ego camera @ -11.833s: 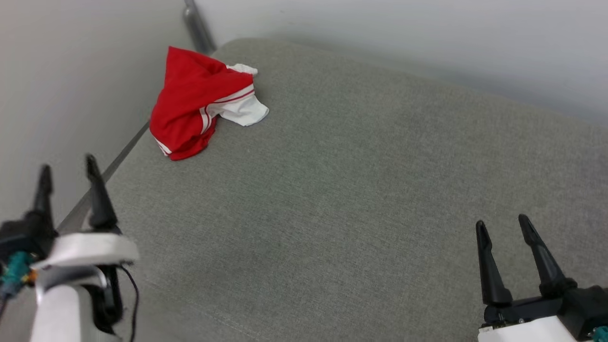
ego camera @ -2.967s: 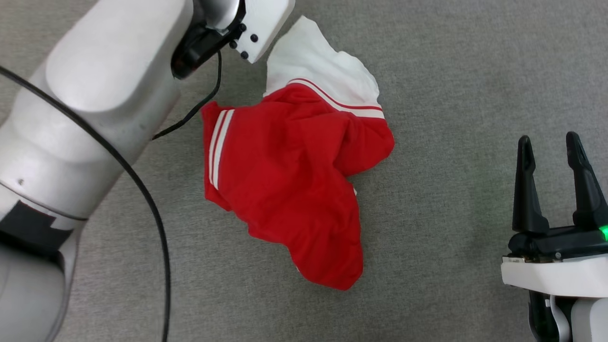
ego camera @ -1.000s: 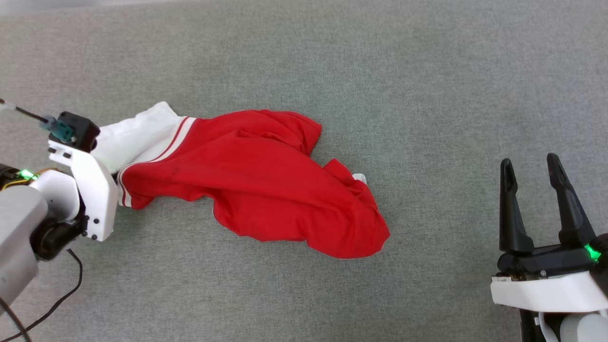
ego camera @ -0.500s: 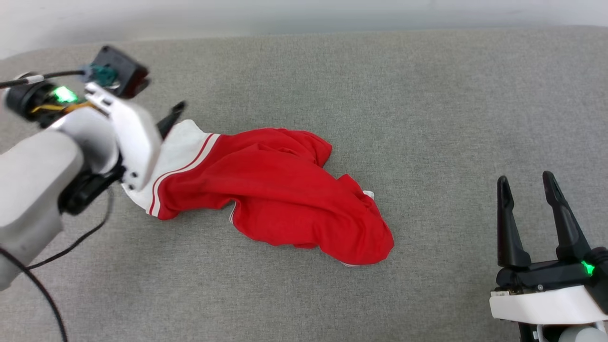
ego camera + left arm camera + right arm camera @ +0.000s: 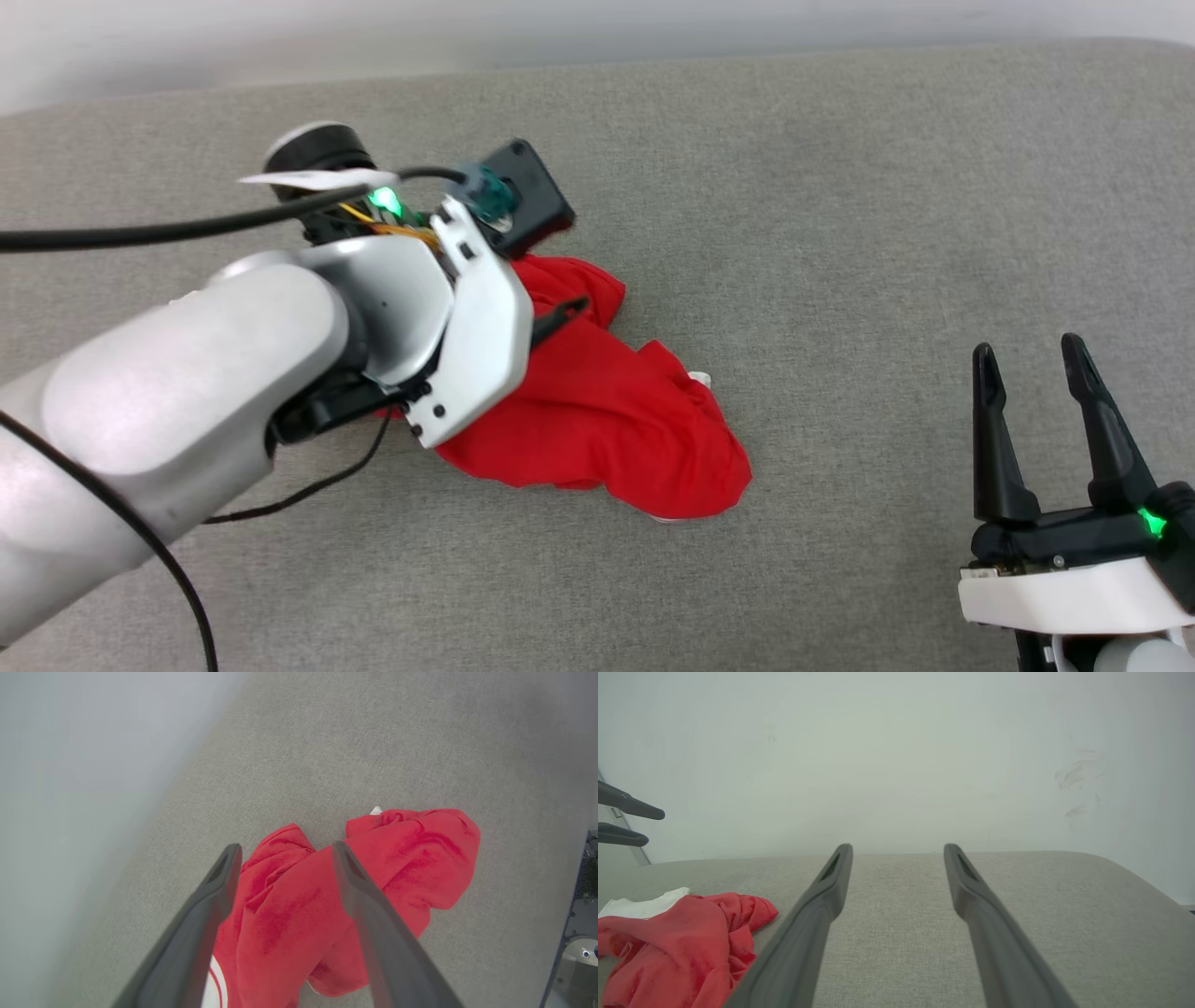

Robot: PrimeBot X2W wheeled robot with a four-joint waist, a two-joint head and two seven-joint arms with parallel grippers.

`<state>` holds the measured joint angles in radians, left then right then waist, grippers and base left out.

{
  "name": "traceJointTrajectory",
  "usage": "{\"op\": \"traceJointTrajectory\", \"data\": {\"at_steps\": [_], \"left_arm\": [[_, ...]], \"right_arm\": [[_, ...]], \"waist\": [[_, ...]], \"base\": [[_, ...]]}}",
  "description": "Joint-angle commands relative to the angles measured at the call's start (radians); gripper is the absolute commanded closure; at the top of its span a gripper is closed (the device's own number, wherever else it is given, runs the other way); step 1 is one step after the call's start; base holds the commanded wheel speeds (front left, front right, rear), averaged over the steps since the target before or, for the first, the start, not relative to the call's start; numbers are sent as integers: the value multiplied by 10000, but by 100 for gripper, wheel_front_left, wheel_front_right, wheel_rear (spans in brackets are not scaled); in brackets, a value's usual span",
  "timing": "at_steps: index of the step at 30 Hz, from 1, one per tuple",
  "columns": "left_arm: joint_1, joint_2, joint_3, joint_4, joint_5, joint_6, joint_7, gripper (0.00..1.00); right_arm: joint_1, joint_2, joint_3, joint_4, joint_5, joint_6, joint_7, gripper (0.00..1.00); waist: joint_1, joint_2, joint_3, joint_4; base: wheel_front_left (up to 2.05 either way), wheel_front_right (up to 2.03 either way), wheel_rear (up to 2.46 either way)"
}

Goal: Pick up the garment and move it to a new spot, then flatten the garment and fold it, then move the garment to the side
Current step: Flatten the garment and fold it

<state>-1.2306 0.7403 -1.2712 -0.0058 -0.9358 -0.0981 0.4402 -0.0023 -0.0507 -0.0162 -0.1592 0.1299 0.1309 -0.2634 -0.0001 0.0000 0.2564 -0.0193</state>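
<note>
The garment [image 5: 616, 429] lies crumpled on the grey upholstered surface [image 5: 840, 215], mostly red. Part of it is hidden under my left forearm [image 5: 233, 392]. In the left wrist view my left gripper [image 5: 285, 845] is open above the red cloth [image 5: 411, 854], with nothing between its fingers. One dark fingertip [image 5: 563, 310] pokes out over the cloth in the head view. My right gripper [image 5: 1024, 347] stands open and empty at the lower right, well clear of the garment. In the right wrist view it [image 5: 898, 847] points at the back wall, and the garment [image 5: 682, 942] with a white sleeve [image 5: 644, 905] lies at the lower left.
A pale wall [image 5: 560, 28] runs along the far edge of the grey surface. A black cable [image 5: 168, 229] trails from my left wrist. Bare grey fabric stretches between the garment and my right gripper. The left gripper's fingers [image 5: 626, 807] show at the right wrist view's left edge.
My left gripper is still open. The left arm has swung right and now covers the garment's left part. The right gripper stays where it was.
</note>
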Motion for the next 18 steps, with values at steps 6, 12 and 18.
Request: {"op": "traceJointTrajectory", "data": {"at_steps": [6,12,18], "left_arm": [[696,-504,-97,-208,-315,-295,1622,0],[1664,-773,-89,-722,-97,-309,3038,0],[2402,-819,-91,-571,122,-312,3698,0]], "right_arm": [[-288,9,38,-72,106,-3,-20,0],[-446,9,41,-85,168,-3,-20,0],[-629,11,70,-84,196,-3,-20,0]], "waist": [[1,0,396,-376],[1,0,699,-565],[1,0,940,-676]], "base": [[0,0,0],[0,0,0],[0,0,0]]}}
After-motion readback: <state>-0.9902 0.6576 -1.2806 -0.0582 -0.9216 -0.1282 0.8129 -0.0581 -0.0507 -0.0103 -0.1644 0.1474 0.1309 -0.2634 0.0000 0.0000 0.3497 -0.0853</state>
